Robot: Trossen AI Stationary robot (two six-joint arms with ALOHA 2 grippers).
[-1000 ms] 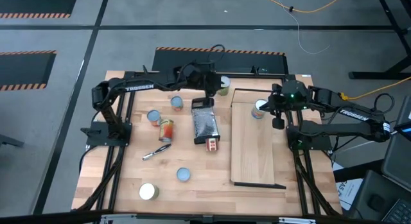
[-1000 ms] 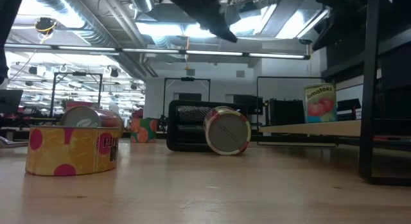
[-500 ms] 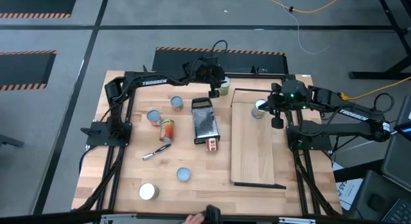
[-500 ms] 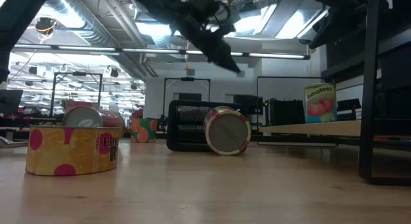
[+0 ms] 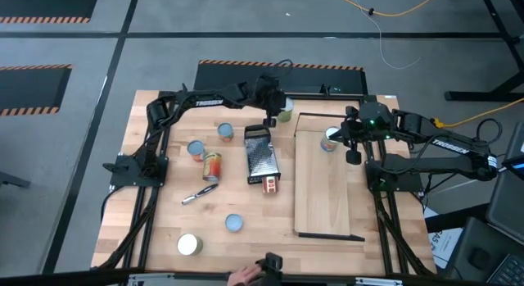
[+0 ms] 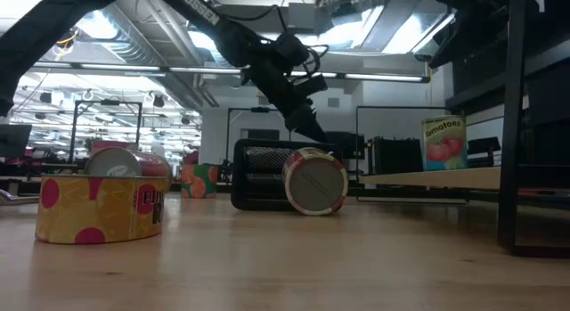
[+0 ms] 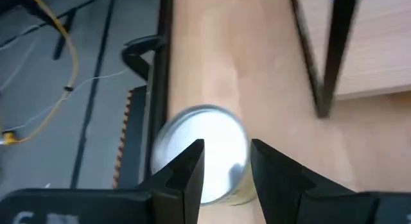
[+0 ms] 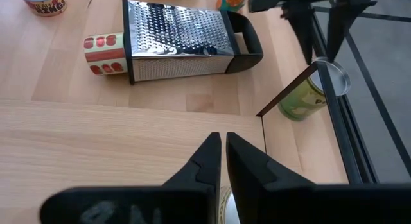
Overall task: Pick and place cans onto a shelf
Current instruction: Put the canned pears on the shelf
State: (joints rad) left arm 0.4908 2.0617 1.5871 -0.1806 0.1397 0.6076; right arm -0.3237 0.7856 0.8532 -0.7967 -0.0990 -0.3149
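A can with a silver top and green label (image 5: 286, 114) (image 7: 212, 131) stands upright near the table's far edge, just left of the shelf's (image 5: 327, 188) far corner. My left gripper (image 5: 275, 111) (image 7: 226, 166) hovers open just over it, slanting down, one finger over the middle of its top and the other at its edge. A tomato-labelled can (image 5: 329, 140) (image 6: 443, 143) stands on the shelf's far end. My right gripper (image 5: 353, 156) (image 8: 223, 150) hangs shut above the shelf beside that can. Several more cans (image 5: 225, 132) are scattered over the table's left half.
A metal grater (image 5: 260, 155) lies mid-table with a red-spotted can (image 5: 269, 184) at its near end. A slim silver tool (image 5: 199, 195) lies left of it. A yellow tin (image 6: 100, 207) sits close to the low camera. A person's hand (image 5: 246, 275) shows at the near edge.
My left gripper has come down and gone toward the table's far right, ending over the green-labelled can. A person's hand has come into view at the near edge. The cans have stayed put.
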